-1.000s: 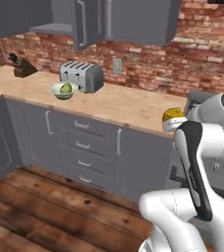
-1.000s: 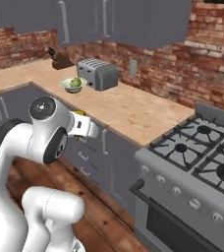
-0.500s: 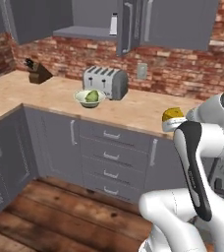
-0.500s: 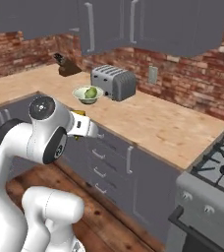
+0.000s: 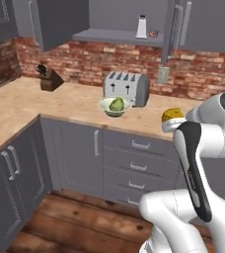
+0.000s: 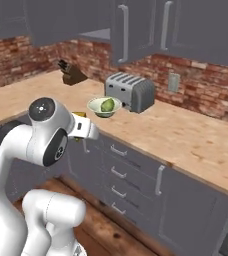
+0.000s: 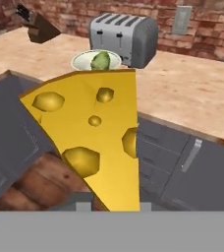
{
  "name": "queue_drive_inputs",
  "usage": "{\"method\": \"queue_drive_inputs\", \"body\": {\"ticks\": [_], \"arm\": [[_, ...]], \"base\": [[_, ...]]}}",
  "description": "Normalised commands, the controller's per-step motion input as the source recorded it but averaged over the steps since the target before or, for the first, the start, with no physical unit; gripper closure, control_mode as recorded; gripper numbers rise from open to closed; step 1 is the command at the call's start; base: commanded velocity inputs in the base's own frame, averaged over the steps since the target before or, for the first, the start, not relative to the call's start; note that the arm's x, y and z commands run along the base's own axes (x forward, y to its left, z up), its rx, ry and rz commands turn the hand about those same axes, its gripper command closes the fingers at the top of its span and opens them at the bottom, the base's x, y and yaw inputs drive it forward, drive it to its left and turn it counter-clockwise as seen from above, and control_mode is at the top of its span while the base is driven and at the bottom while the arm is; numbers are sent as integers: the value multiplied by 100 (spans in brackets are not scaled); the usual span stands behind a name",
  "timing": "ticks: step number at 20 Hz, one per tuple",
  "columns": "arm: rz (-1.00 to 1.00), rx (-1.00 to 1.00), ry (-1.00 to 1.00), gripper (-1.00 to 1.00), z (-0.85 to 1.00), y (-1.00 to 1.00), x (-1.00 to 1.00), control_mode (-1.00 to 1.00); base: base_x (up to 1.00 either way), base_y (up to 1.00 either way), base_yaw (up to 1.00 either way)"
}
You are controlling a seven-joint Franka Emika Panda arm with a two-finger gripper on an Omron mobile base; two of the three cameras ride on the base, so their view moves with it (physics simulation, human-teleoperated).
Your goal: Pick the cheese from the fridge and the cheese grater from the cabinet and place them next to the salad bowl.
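So the gripper [image 7: 109,209] is clamped on the cheese [image 7: 97,138], which in the hand view is a big yellow wedge with holes sitting right in front of the camera, and in the left base view it's poking out by the wrist, short of the counter [image 5: 60,106] edge. The salad bowl [image 5: 115,105] sits on the counter just in front of the toaster [image 5: 127,88], greens inside. The cheese grater [image 5: 141,26] is up on the open cabinet [image 5: 119,35] shelf, untouched. For this step I'd say carry the wedge in over the counter edge with some height, aim for the bare wood beside the bowl and not its rim, keep clear of the toaster, lower till it rests flat, then let go
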Motion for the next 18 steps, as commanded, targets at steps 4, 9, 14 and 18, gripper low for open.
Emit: {"method": "queue_drive_inputs", "body": {"ticks": [4,9,14,18], "arm": [[0,0,0,100,0,0,0,100],[0,0,0,100,0,0,0,100],[0,0,0,100,0,0,0,100],[0,0,0,100,0,0,0,100]], "base": [[59,47,-34],[58,46,-35],[56,43,-40],[57,40,-45]]}}
